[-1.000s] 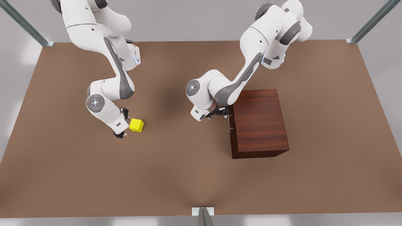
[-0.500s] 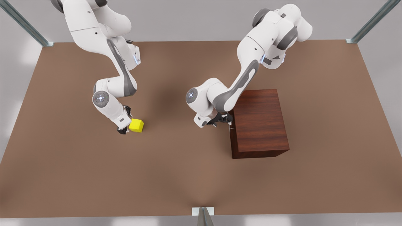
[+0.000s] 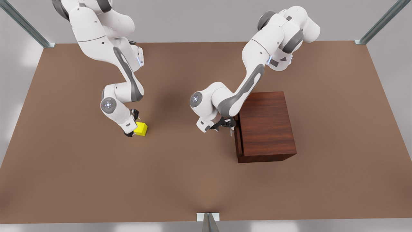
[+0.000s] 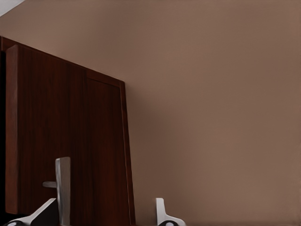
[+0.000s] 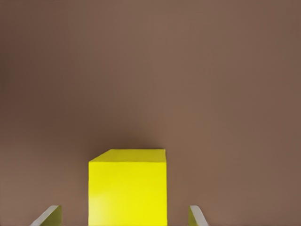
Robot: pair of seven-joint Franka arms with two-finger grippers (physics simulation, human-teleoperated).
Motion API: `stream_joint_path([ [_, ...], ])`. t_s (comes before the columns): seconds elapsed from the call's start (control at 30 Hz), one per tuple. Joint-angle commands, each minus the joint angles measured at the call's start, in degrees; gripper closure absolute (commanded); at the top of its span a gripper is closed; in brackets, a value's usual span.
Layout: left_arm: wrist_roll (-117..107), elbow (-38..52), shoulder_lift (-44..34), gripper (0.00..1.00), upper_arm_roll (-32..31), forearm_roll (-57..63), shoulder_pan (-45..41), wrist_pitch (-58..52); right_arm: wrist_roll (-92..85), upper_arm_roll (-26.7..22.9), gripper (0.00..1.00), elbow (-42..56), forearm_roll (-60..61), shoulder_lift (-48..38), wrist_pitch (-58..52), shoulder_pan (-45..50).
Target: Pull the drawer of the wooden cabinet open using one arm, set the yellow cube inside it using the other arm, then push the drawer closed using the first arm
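Observation:
The wooden cabinet [image 3: 267, 125] stands on the table at the front view's right. Its drawer [image 3: 238, 143] sticks out a small way toward the front view's left. My left gripper [image 3: 225, 124] is at the drawer front. In the left wrist view the left gripper [image 4: 104, 216] has its fingers apart, and the silver handle [image 4: 62, 188] stands between them, close to one fingertip [image 4: 47, 212]. The yellow cube [image 3: 141, 129] rests on the table at the front view's left. My right gripper [image 3: 133, 129] is low over the yellow cube [image 5: 127, 188]. The right gripper [image 5: 124, 216] is open, a finger on each side with a gap.
The brown table [image 3: 193, 180] spreads wide between the cube and the cabinet and toward the near edge. Metal frame posts [image 3: 207, 222] stand at the table's corners and the near edge's middle.
The right gripper slid toward the cube and now straddles it. The left gripper reached the cabinet front, then drew back a little, and the drawer front came out slightly.

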Motion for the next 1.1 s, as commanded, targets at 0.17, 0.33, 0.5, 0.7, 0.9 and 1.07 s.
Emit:
stream_joint_path([
  [0.17,-1.9,1.0,0.6,0.0,-0.3,-0.4,-0.5,3.6,4.0,0.0,0.0,0.1,2.4,2.0,3.4,0.1],
  [0.33,-2.5,1.5,0.6,0.0,-0.7,-0.4,-0.9,4.4,4.0,0.0,0.0,-0.2,2.5,3.0,4.3,0.1],
  [0.5,-2.6,1.8,0.6,0.0,-0.7,-0.4,-1.6,4.7,4.0,-0.1,0.0,-1.6,2.5,4.7,8.0,0.1],
  [0.7,-3.3,2.6,1.2,0.0,-1.4,-0.4,-1.7,4.9,3.5,-0.1,0.0,-1.2,4.2,6.5,9.7,0.3],
  [0.9,-4.0,3.3,1.2,0.0,-2.2,-0.4,-1.8,4.9,3.3,-0.1,0.05,-0.9,4.4,6.4,9.7,1.0],
  [1.07,-4.9,3.5,1.8,0.0,-2.3,-0.4,-2.1,6.1,2.7,-0.1,0.02,-0.9,4.4,6.8,9.8,0.9],
])
